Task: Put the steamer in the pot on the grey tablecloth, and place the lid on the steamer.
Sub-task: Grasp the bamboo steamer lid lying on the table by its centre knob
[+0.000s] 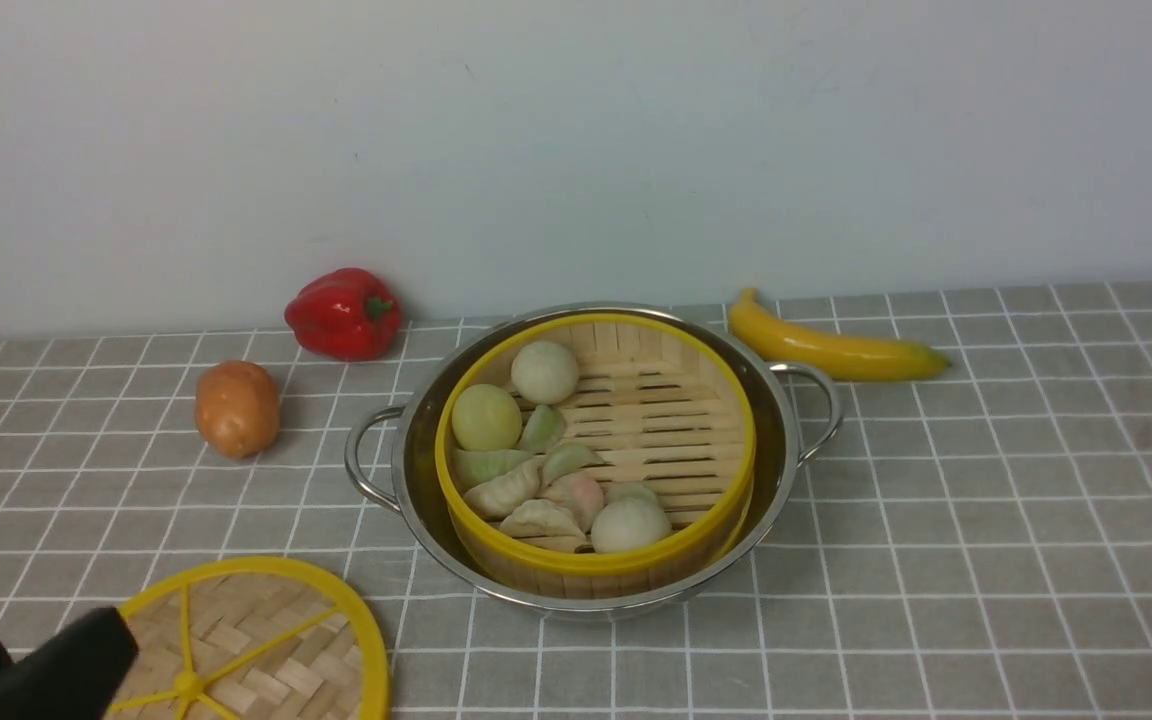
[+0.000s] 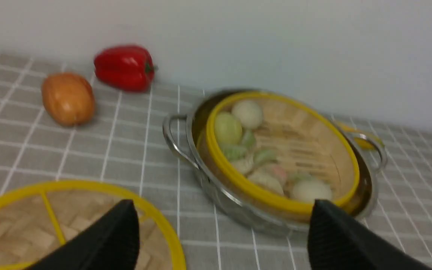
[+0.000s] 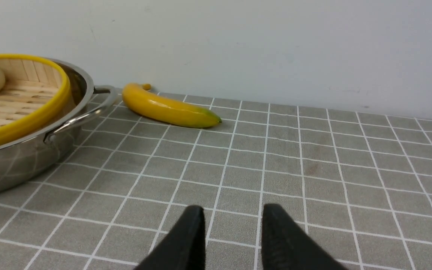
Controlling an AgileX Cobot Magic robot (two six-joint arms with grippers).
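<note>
Grey tablecloth (image 1: 986,480) with white squares covers the table. The shiny pot (image 1: 776,440) sits in the middle of it. The steamer (image 1: 596,562) is inside the pot, uncovered, with buns and dumplings in it. The lid (image 1: 266,640) lies flat on the cloth, near the pot, at the front left. A banana (image 1: 836,350) lies behind the pot's right handle. A red pepper (image 1: 344,312) and a potato (image 1: 236,408) sit on the left. The left gripper (image 2: 221,204) is wide open by the lid, holding nothing. The right gripper (image 3: 234,208) is open a little, holding nothing.
</note>
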